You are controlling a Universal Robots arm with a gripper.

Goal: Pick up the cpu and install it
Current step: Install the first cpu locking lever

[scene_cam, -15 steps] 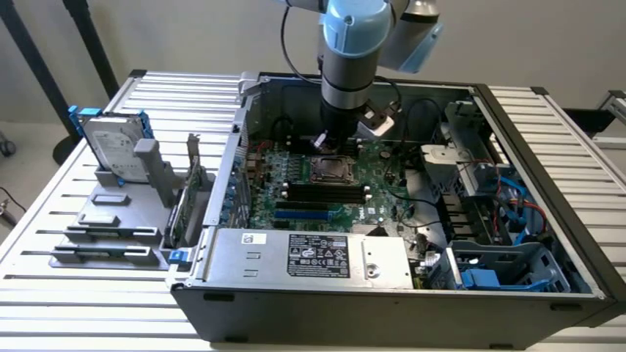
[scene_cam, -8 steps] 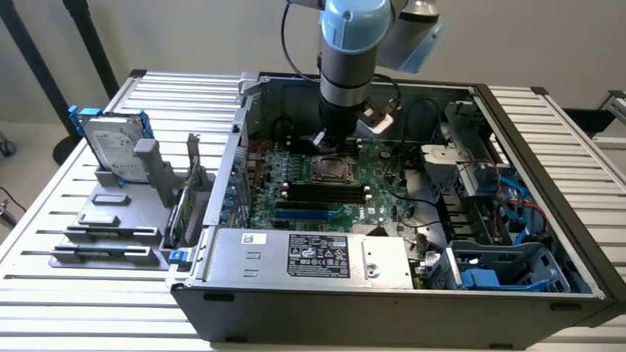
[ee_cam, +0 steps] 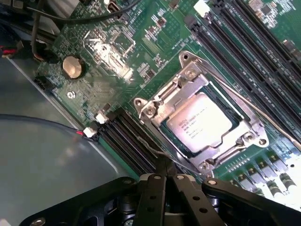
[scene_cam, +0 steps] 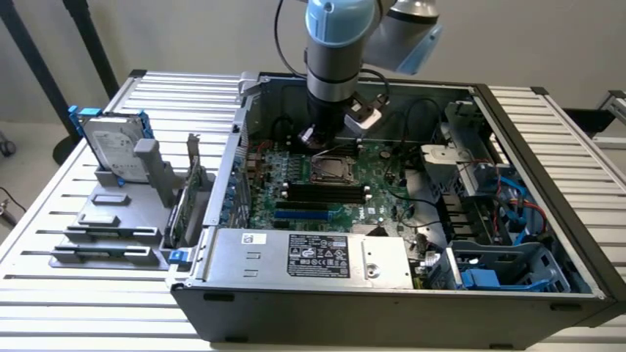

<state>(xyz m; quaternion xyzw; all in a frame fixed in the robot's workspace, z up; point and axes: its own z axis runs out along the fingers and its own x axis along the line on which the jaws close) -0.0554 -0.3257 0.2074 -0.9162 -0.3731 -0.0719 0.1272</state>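
Note:
The cpu [ee_cam: 200, 122] is a flat silver-grey square with printed text. It lies in the socket on the green motherboard [ee_cam: 117, 42], and the metal socket frame [ee_cam: 188, 77] is folded down around its edges. In the exterior view the cpu [scene_cam: 330, 169] sits mid-board inside the open computer case [scene_cam: 391, 293]. My gripper [ee_cam: 165, 165] is shut, its black fingers meeting in a point just beside the socket's corner. A thin wire lever [ee_cam: 149, 148] lies close to that point, and nothing shows between the fingers. Seen from outside, the gripper [scene_cam: 315, 139] hangs just above the socket.
Black memory slots [scene_cam: 323, 194] run beside the socket. A grey power supply [scene_cam: 303, 253] fills the case's near side, and a drive cage with blue cables [scene_cam: 499, 191] is at the exterior view's right. A silver hard drive with blue bracket [scene_cam: 113, 147] stands outside, at the exterior view's left.

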